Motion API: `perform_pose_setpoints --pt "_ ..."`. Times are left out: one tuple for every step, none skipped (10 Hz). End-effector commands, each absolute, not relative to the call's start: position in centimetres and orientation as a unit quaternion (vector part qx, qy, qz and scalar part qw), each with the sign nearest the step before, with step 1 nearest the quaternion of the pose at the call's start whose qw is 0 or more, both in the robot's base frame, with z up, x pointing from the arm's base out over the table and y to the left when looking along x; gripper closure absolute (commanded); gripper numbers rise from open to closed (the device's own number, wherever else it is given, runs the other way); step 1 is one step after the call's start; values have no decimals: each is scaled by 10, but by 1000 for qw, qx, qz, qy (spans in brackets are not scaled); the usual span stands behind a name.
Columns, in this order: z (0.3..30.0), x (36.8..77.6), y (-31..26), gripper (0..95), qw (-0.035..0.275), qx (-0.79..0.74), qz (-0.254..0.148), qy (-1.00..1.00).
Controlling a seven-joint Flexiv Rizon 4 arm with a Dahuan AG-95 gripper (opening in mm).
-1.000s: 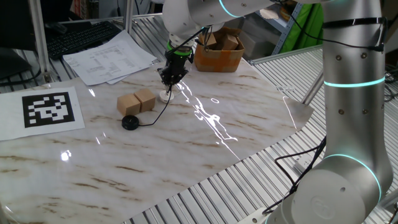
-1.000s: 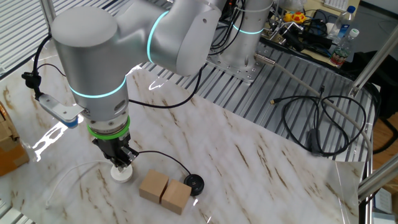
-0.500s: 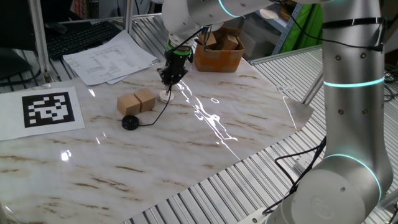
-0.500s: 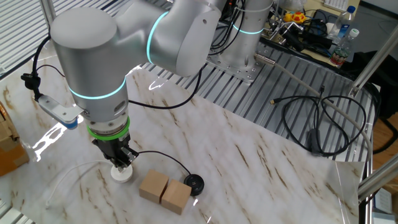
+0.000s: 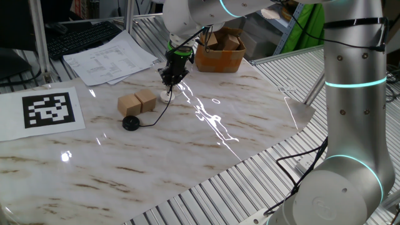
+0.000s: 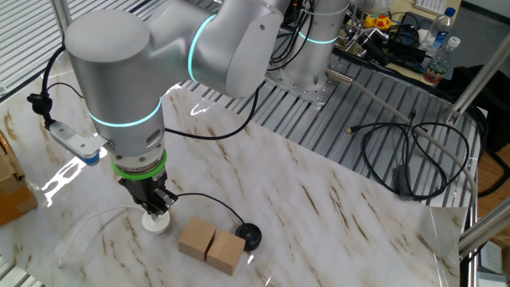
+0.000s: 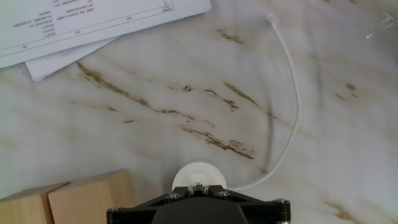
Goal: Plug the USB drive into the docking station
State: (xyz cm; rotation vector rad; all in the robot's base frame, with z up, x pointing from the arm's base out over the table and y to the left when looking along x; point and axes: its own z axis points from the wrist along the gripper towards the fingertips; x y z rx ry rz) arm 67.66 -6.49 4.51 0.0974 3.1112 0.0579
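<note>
Your gripper is hovering directly over the docking station on the marble-patterned surface.

You are looking at a small flat white disc trailing a thin white cable; the USB drive is a tiny dark plug sitting at the fingers, its thin black cable running to a flat round black puck. The fingers are clamping it. Two smooth tan wooden cubes are sitting just beside the disc, crowding that side; glossy surface is lying open elsewhere.
</note>
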Motion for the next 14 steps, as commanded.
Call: perform_pose_setpoints --pt "38 676 -64 950 15 29 18 999" --pt "38 676 -64 950 12 29 17 999" --pt "40 677 -64 950 7 29 18 999" --pt "43 678 -64 950 2 33 22 999" --pt "47 678 -64 950 -3 38 23 999" --pt "53 680 -64 950 -8 45 30 999" --pt "55 681 -64 950 -4 48 34 998" --pt "55 682 -62 950 1 49 32 998" --pt "57 682 -62 950 -2 50 32 998" --pt "60 683 -61 950 -5 51 32 998" --pt "61 684 -60 950 -5 54 30 998" --pt "61 684 -59 950 -5 54 30 998" --pt "61 684 -59 950 -5 51 29 998" --pt "61 684 -59 950 -6 51 29 998"
